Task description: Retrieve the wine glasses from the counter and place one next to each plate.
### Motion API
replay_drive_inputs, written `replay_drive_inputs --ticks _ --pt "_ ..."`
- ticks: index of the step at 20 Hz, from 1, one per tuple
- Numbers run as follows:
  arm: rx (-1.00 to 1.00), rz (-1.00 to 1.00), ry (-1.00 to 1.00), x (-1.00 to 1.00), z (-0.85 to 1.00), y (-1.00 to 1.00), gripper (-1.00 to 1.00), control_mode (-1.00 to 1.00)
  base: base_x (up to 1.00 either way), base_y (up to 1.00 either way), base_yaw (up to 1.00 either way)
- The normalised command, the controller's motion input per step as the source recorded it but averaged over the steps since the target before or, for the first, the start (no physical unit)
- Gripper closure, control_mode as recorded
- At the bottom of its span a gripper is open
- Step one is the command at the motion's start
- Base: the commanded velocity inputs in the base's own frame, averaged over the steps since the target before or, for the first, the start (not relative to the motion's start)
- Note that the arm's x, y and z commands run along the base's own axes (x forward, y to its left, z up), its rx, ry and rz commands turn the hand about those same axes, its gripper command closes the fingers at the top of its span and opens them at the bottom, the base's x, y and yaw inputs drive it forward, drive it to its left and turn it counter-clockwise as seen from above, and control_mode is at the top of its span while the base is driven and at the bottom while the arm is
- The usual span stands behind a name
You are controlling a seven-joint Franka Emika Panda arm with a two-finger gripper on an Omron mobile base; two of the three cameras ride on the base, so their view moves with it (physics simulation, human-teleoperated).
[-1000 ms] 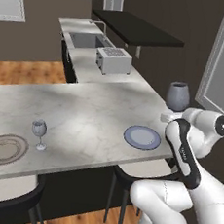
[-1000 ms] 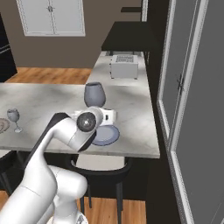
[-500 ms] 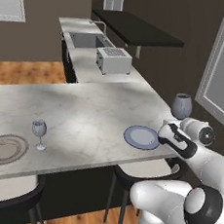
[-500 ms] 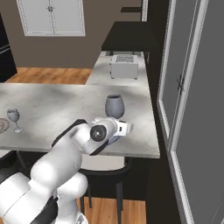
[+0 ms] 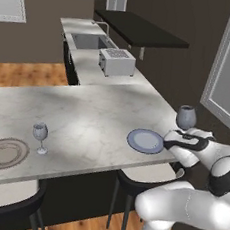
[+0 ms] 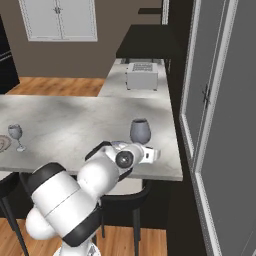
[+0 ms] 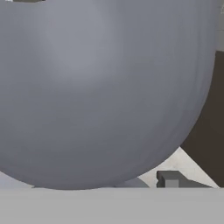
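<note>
It was a home kitchen. A long marble counter (image 5: 91,69) carried a sink (image 5: 88,41) and toaster (image 5: 116,62). Stools (image 5: 140,177) stood under a marble island (image 5: 85,129) set with plates (image 5: 145,141)

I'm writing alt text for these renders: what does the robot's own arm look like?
The arm is glossy white, built from thick rounded segments with black bands and dark round caps at the joints. The hand near the gripper is a small white block with a dark grey round cap on its side. No cables or markings are visible. One dark grey, blocky fingertip shows in the hand view.
</note>
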Motion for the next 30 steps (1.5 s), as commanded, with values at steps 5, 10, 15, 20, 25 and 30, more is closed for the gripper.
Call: replay_drive_inputs --ticks 5,10,15,20,25,30 --pt "0.00 0.08 0.12 0.23 -0.46 -0.32 1.00 -1.00 0.00 0.00 0.00" --pt "-0.01 0.07 0.03 0.24 -0.43 -0.24 1.00 -1.00 0.00 0.00 0.00" --pt "-0.04 0.00 -0.04 0.39 -0.33 0.00 1.00 -1.00 0.00 0.00 0.00" --pt "-0.06 0.00 -0.13 0.28 -0.51 0.02 1.00 -1.00 0.00 0.00 0.00" --pt "-0.02 0.00 -0.12 0.34 -0.40 0.00 1.00 -1.00 0.00 0.00 0.00" --pt "0.00 0.03 -0.02 0.34 -0.25 -0.03 1.00 -1.00 0.00 0.00 0.00"
